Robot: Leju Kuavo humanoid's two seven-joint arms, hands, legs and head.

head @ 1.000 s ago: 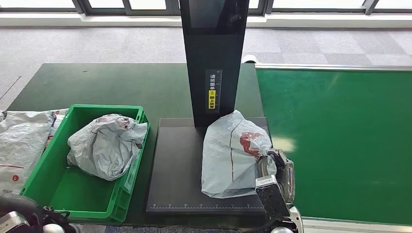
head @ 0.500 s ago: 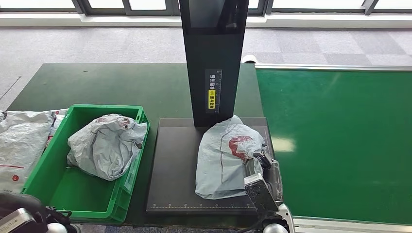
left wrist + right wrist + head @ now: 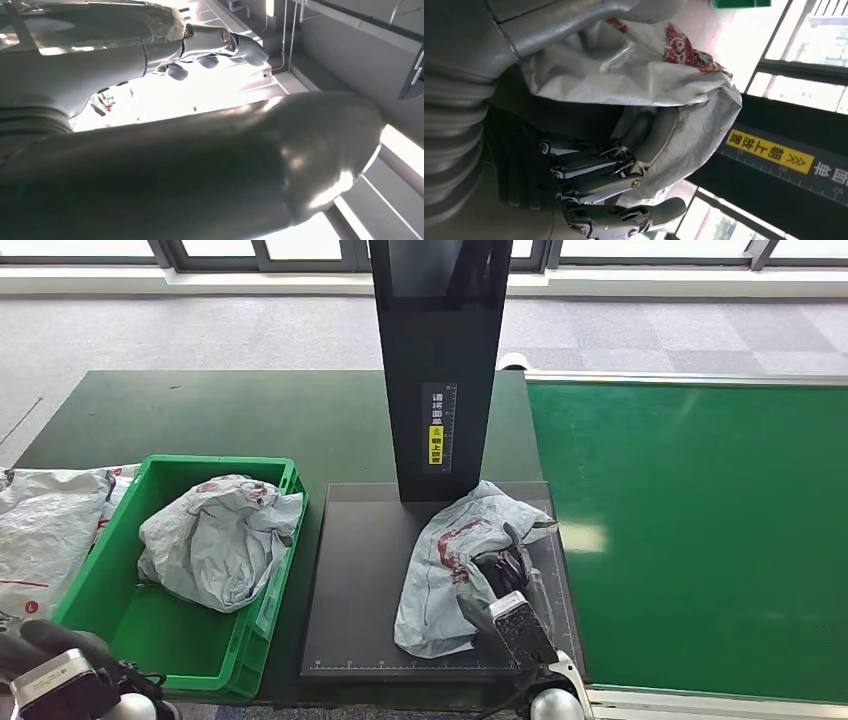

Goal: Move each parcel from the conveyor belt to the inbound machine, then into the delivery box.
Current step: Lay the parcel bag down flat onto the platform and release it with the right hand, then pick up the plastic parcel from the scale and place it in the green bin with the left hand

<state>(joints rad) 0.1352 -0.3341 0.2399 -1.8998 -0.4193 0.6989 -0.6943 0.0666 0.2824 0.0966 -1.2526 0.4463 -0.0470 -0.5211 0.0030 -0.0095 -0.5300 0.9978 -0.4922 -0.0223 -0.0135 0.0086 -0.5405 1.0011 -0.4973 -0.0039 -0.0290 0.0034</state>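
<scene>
1. The grey parcel (image 3: 452,562), crumpled and marked with red print, lies on the black platform of the inbound machine (image 3: 360,580) in the lower middle of the head frame, at the foot of the machine's dark upright column (image 3: 440,360).
2. The right hand (image 3: 498,575) grips the parcel at its right side; the head view shows dark fingers wrapped into the plastic.
3. The right wrist view adds what the head view cannot: the fingers (image 3: 644,137) curl into the folds of the parcel (image 3: 634,75) while the grey thumb lies across its other side, and the column's yellow label (image 3: 769,150) sits at the right of that frame.
4. A second grey parcel (image 3: 218,538) rests inside the green delivery box (image 3: 165,655) at the lower left of the head frame, just beside the platform.
5. More grey bags (image 3: 45,530) lie at the left edge, touching the box's outer wall.
6. The green conveyor belt (image 3: 700,530) fills the right side of the head frame.
7. The left hand (image 3: 60,680) sits in the bottom left corner of the head frame. In the left wrist view its fingers (image 3: 210,47) are lightly bent and apart, holding nothing.
</scene>
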